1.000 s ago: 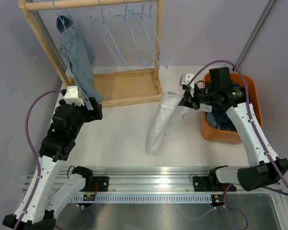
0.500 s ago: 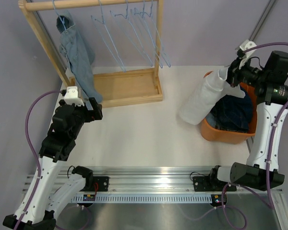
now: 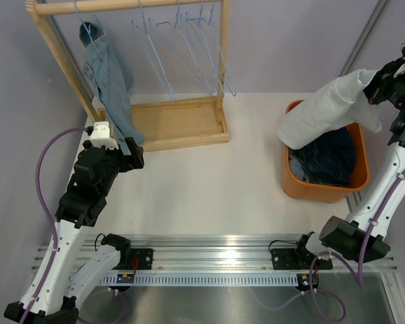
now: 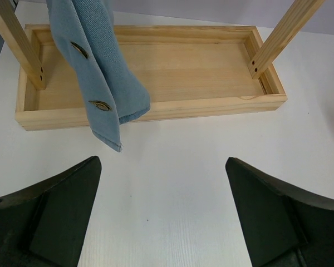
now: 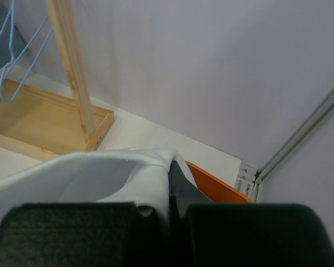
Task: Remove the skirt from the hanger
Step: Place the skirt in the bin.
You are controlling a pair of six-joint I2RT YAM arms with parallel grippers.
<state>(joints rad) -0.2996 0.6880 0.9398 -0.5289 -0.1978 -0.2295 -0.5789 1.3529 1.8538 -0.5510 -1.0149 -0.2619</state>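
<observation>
skirt (image 3: pixel 324 111) | right hand (image 3: pixel 379 79) clamped on it | left hand (image 4: pixel 161 169) spread wide

White skirt (image 3: pixel 324 111) now higher, farther right, above orange bin (image 3: pixel 304 190).

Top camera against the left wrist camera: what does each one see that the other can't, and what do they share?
Only the top view shows the right claw holding a white garment over the orange basket, plus empty wire hangers. Only the left wrist view shows two metal buttons on the cloth and the left claw standing wide open. Both show the blue skirt hanging and the rack's wooden tray.
</observation>
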